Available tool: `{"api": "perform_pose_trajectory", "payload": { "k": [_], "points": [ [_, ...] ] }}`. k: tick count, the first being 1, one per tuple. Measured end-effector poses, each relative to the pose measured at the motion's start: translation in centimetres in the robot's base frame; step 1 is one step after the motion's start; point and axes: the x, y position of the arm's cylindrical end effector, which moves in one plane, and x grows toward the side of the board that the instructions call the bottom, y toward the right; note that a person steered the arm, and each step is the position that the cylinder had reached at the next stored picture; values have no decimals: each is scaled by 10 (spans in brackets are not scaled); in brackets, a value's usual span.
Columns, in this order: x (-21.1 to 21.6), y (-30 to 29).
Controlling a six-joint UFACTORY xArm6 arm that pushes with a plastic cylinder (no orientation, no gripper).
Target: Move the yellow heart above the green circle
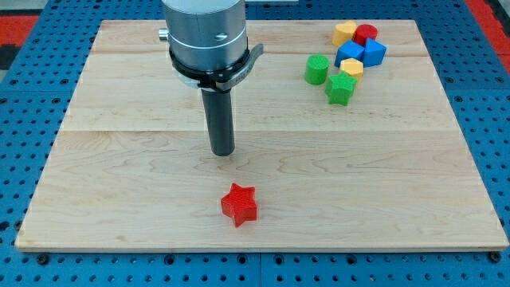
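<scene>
my tip (pixel 222 152) rests mid-desk (pixel 119 183), well apart from the yellow heart (pixel 344 33) and green circle (pixel 316 69) upper right; no claw or writing shows.

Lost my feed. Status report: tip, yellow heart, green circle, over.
My tip mid-board, touching nothing. Yellow heart at cluster's top, against red block. Green circle lower left of it. Blue blocks crowd the heart.

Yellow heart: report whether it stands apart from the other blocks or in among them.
In among them: the yellow heart sits in the top-right cluster, against the red cylinder.
</scene>
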Motion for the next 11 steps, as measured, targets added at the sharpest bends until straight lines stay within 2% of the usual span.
{"api": "perform_pose_trajectory", "payload": {
  "k": [1,2,3,4,5,6,7,8,9,10,11],
  "points": [
    [6,16],
    [11,86],
    [4,184],
    [-42,295],
    [-114,353],
    [-177,369],
    [-235,357],
    [-268,307],
    [-273,245],
    [-260,182],
    [-212,182]
  ]
}}
